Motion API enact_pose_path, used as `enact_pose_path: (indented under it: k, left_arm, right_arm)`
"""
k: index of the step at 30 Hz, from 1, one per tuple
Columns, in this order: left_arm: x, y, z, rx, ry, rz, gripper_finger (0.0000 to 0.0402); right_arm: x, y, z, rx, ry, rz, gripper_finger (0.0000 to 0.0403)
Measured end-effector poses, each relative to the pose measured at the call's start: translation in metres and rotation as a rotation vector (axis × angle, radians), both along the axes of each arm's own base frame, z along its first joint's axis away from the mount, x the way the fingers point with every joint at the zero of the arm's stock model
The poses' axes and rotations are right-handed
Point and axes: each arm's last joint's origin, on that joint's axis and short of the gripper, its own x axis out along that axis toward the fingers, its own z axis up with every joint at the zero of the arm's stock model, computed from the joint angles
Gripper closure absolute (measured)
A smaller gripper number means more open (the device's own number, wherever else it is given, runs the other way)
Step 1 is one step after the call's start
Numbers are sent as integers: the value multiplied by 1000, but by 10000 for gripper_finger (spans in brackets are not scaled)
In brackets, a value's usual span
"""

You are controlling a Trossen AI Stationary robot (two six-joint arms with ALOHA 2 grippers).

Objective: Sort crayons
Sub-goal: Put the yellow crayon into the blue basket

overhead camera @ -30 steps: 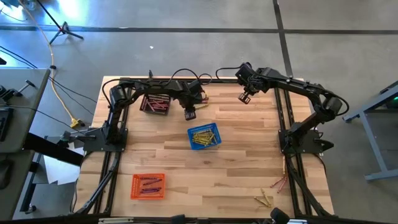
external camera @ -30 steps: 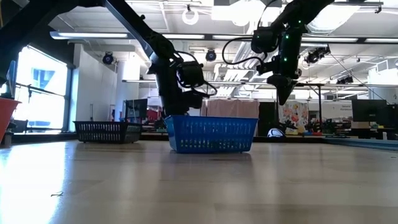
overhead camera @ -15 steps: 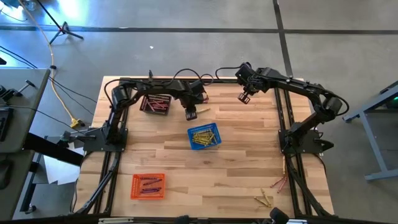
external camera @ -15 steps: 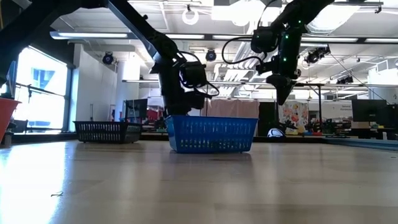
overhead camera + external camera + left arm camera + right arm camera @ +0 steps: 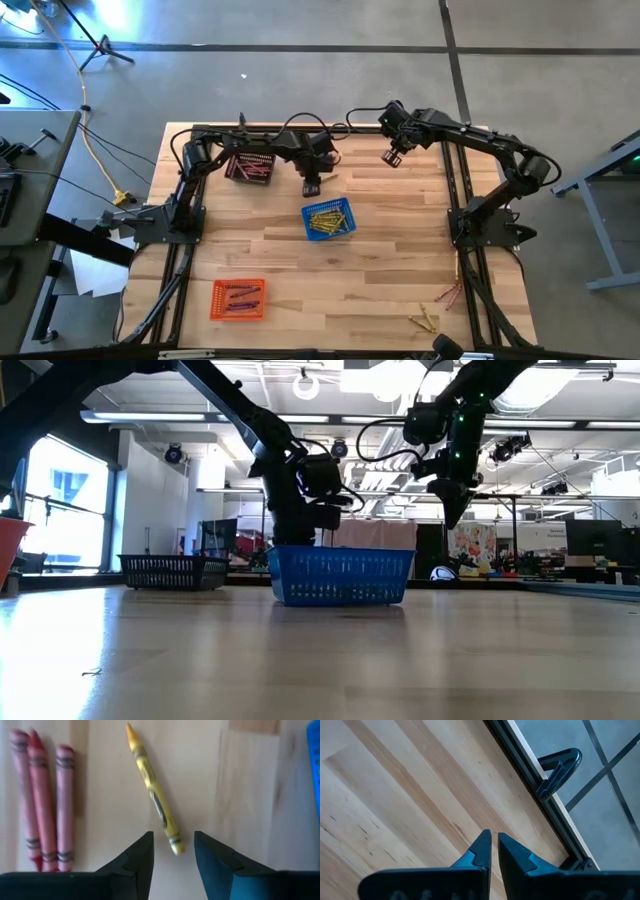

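crayons sorted by colour in three baskets on table (image 5: pixel 400 260): yellow in blue basket (image 5: pixel 328 220) frame centre, purple in orange basket (image 5: pixel 238 299) lower left, red in black basket (image 5: pixel 250 166) upper left. left gripper (image 5: pixel 172 855) open over loose yellow crayon (image 5: pixel 152 800), beside three red crayons (image 5: pixel 45 800). right gripper (image 5: pixel 494 851) upper centre, closed, empty.

A pale wooden table (image 5: pixel 380 260) bears a blue basket (image 5: pixel 328 220) near centre, a black basket (image 5: pixel 250 166) at ten o'clock, an orange basket (image 5: pixel 238 298) at seven, loose crayons (image 5: pixel 432 312) at five.
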Motion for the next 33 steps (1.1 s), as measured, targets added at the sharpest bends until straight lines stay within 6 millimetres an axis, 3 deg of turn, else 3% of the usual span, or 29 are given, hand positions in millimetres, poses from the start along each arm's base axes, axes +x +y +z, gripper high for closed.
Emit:
enact_pose_path:
  k: [8,11,19,22,27,33]
  left_arm:
    - [10,4,1,25,-85,80,270]
    - [13,2,-8,35,-69,114,270]
    - [15,-4,-8,58,-49,234,276]
    - [13,-6,-9,38,-21,271,304]
    - [11,-7,-9,9,4,332,385]
    - [11,-7,-7,-20,-13,370,398]
  right_arm:
    - [0,0,0,0,0,0,387]
    - [0,0,0,0,0,0,387]
    - [0,0,0,-1,0,0,387]
    - [0,0,0,-1,-1,0,387]
    - [0,0,0,-2,-1,0,387]
    - [0,0,0,-2,-2,0,387]
